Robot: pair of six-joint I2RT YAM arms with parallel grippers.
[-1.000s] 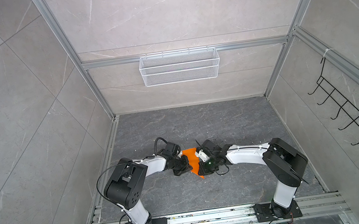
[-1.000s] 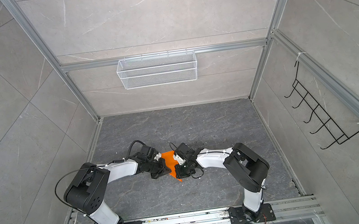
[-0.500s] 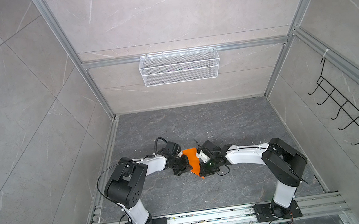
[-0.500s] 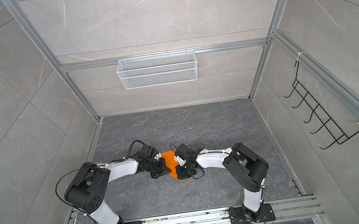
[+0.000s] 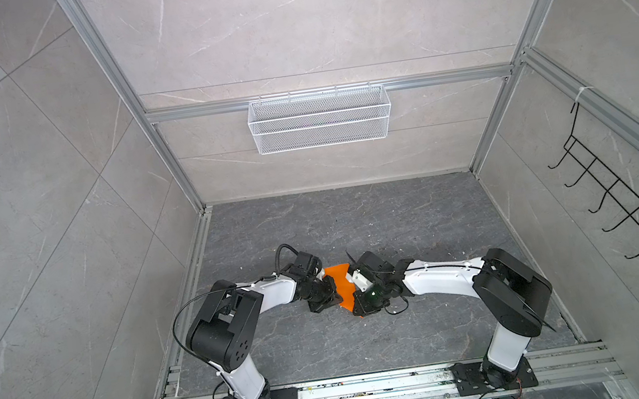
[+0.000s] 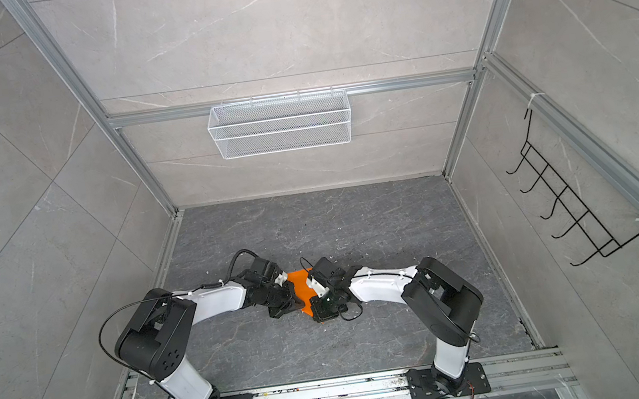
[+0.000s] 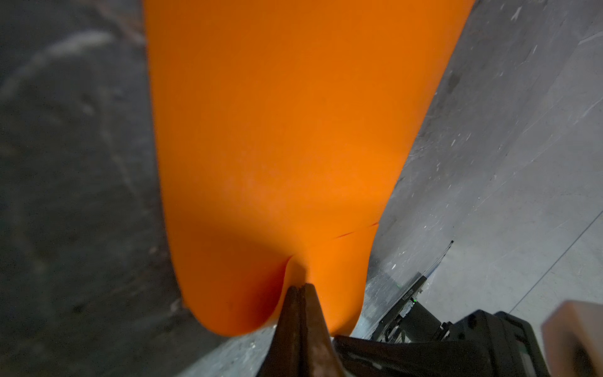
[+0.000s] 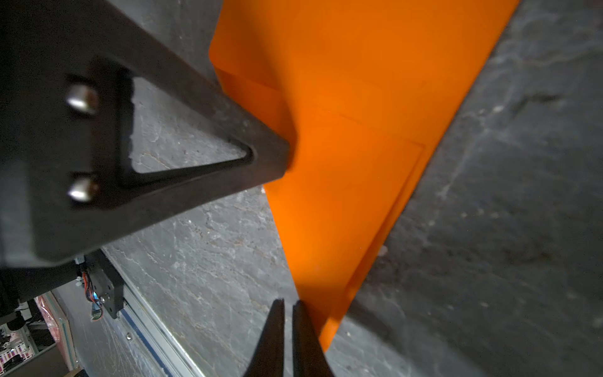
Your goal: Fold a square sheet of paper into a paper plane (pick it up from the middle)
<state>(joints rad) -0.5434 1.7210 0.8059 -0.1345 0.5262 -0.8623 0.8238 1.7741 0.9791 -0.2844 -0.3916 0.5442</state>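
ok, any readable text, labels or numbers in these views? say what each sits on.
No text here can be quoted; nothing is legible.
The bright orange folded paper: plain, no print.
The black module with a green light, left wrist view: a short line of white characters, too small and blurred to read.
The pink clutter off the table, right wrist view: any print is too blurred to read.

Pale tiled walls (image 5: 286, 24), dark marbled table (image 5: 354, 221), wire basket (image 5: 320, 125) at twelve o'clock, black hook rack (image 5: 619, 182) at three o'clock
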